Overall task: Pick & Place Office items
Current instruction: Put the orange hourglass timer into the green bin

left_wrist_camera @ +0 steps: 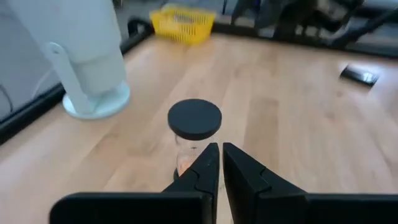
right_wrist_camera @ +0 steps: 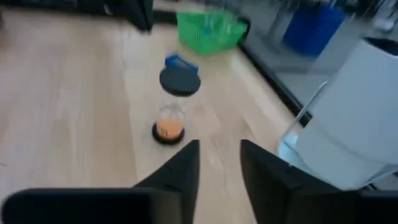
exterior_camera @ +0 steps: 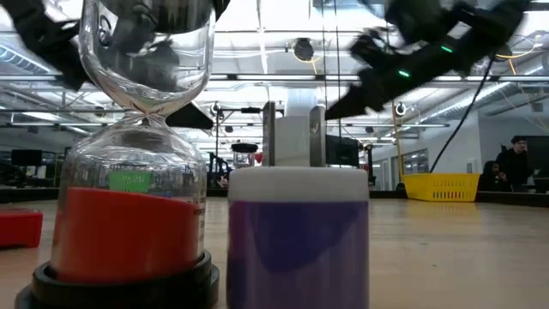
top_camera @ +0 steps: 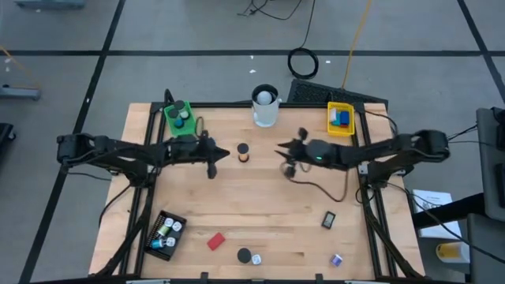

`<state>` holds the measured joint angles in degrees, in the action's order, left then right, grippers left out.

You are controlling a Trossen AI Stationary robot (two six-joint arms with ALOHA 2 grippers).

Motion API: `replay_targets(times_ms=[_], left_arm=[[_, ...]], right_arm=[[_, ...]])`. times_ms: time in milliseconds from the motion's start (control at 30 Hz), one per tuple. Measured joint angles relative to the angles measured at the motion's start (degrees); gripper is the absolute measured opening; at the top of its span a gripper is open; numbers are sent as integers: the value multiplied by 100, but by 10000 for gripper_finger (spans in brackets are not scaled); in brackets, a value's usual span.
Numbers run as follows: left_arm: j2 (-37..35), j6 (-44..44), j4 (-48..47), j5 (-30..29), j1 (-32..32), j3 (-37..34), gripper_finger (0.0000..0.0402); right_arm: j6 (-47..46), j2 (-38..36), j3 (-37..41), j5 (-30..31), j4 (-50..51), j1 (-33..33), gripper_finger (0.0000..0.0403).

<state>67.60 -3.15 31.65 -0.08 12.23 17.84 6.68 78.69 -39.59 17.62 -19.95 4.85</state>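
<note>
The small glass sand timer with black end caps and orange sand stands upright near the table's middle, long axis vertical, sand settled in the lower bulb, between both arms, apparently so either can reach it. The left gripper sits just beside it, clenched on nothing. The right gripper faces it, fingers parted, empty, with the tall white cup nearby.
</note>
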Motion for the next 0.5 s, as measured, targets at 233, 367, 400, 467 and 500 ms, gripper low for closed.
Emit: replay_targets(times_ms=[233, 367, 400, 467, 500], left_arm=[[128, 19, -2290, -370, -287, 1578, 45], [346, -204, -3251, -529, -386, 2253, 105], [413, -346, -3413, -576, -410, 2388, 124], [609, -570, -3699, -604, -450, 2632, 165], [706, -600, -3744, -602, -462, 2749, 186]], right_arm=[[-100, -790, 1826, -277, -2440, 198, 38], [-144, -1066, 2165, -290, -2713, 196, 8], [-138, -1104, 2191, -290, -2756, 196, 4], [-138, -1158, 2239, -287, -2786, 194, 2], [-136, -1167, 2240, -291, -2784, 194, 4]])
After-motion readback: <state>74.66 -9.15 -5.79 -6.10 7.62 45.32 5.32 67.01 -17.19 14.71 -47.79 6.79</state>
